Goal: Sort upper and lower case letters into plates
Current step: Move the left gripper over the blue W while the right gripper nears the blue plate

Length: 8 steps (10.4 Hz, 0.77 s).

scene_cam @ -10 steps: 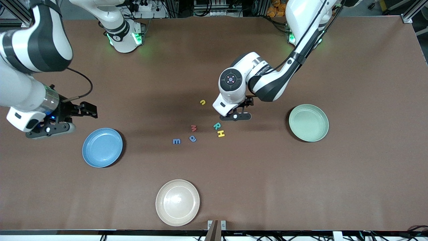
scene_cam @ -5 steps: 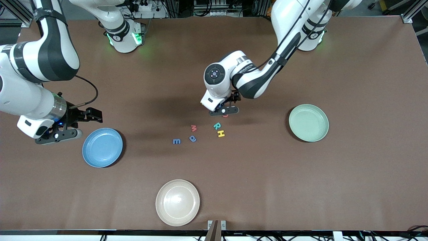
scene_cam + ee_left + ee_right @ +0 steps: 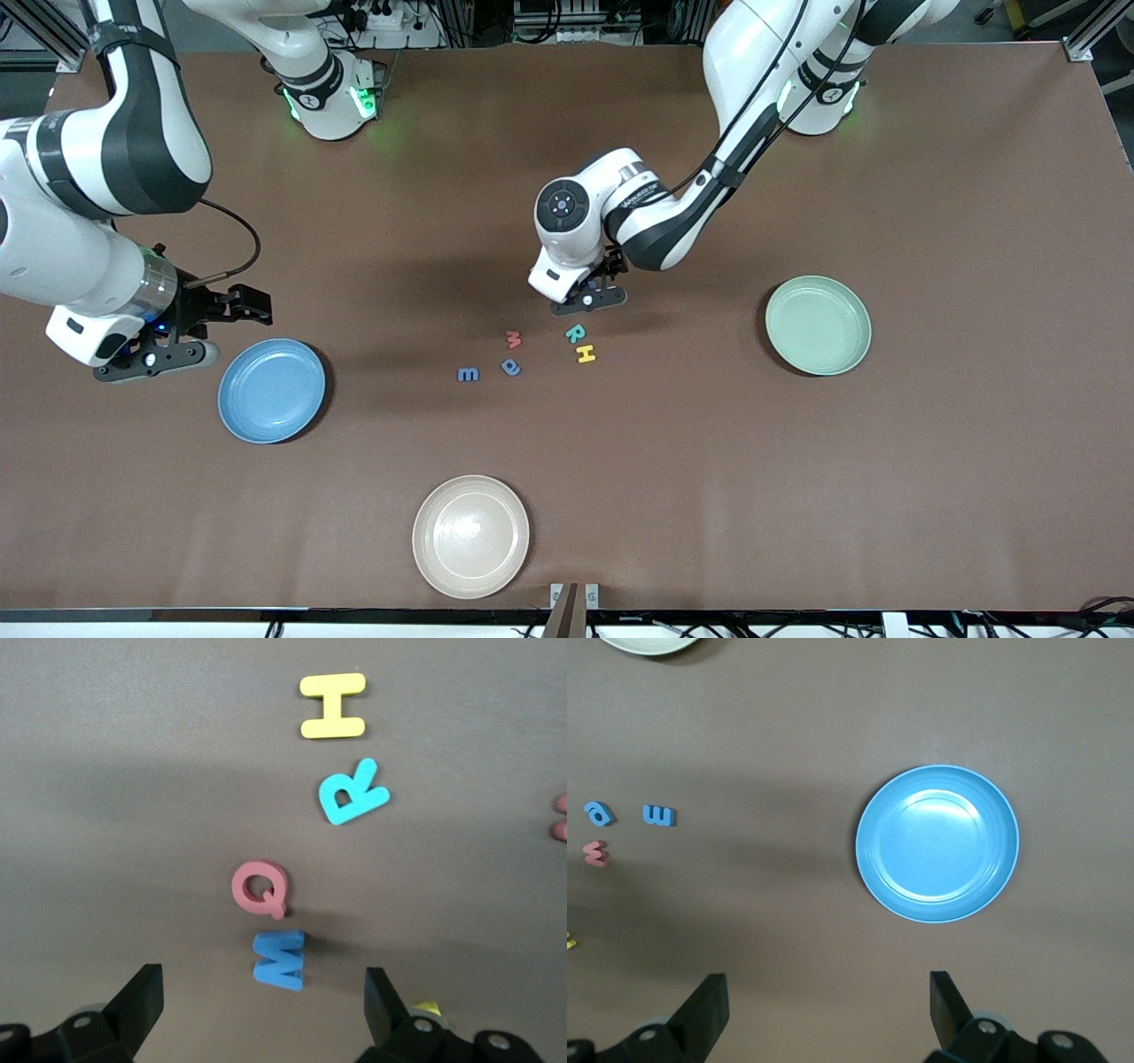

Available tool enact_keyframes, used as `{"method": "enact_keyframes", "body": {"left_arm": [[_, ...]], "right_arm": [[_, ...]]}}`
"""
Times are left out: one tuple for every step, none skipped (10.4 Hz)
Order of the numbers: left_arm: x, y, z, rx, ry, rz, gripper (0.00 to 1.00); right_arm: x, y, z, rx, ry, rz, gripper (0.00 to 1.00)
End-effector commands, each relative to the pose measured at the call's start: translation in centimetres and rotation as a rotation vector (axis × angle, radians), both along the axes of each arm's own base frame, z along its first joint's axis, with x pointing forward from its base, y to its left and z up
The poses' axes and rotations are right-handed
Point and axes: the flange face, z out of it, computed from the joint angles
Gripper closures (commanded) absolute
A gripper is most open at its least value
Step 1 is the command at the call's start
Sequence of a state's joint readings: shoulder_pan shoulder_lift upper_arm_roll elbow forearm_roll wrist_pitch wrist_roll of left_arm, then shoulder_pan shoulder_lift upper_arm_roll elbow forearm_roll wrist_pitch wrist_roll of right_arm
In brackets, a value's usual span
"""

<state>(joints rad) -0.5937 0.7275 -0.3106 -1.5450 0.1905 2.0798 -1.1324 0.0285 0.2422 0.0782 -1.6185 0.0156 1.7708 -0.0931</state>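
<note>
Left hand (image 3: 257, 1014) spread wide and empty over blue W (image 3: 279, 960), hiding red Q (image 3: 260, 887) from front view, right hand (image 3: 826, 1014) open, waiting.

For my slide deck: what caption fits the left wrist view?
Open left claw poised over flat blue toy W beside red Q, teal R and yellow H.

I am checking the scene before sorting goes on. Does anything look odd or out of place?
Nothing is spilled or damaged. All three plates, blue, pale green and white, hold no letters. The open left gripper hovers over the blue W and red Q; the open right gripper waits beside the blue plate.
</note>
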Motion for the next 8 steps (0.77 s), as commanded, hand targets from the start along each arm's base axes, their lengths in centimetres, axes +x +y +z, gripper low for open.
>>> {"method": "enact_keyframes", "body": {"left_arm": [[0.2, -0.3, -1.7, 0.022, -0.009, 0.03, 0.0], [0.0, -0.4, -2.8, 0.02, -0.004, 0.032, 0.0], [0.0, -0.6, -3.4, 0.006, -0.009, 0.041, 0.0], [0.0, -0.6, -4.3, 0.005, -0.007, 0.055, 0.0], [-0.1, -0.6, -4.5, 0.004, -0.01, 0.066, 0.0], [-0.1, -0.7, -4.4, 0.002, -0.01, 0.068, 0.02], [-0.1, -0.6, -4.5, 0.005, -0.009, 0.07, 0.05], [-0.1, -0.6, -4.4, 0.008, -0.011, 0.095, 0.09]], "right_arm": [[-0.1, 0.0, 0.1, -0.01, 0.001, 0.007, 0.0], [-0.1, 0.0, 0.1, -0.01, 0.001, 0.007, 0.0], [0.0, -0.1, 0.1, -0.011, 0.001, 0.006, 0.0], [0.0, 0.1, 0.0, -0.01, 0.002, 0.009, 0.0], [-0.1, 0.1, 0.1, -0.01, 0.001, 0.007, 0.0], [-0.1, 0.2, 0.1, -0.01, 0.001, 0.01, 0.0], [-0.1, 0.2, 0.1, -0.012, 0.001, 0.011, 0.0], [-0.1, 0.5, 0.0, -0.01, 0.002, 0.015, 0.0]]}}
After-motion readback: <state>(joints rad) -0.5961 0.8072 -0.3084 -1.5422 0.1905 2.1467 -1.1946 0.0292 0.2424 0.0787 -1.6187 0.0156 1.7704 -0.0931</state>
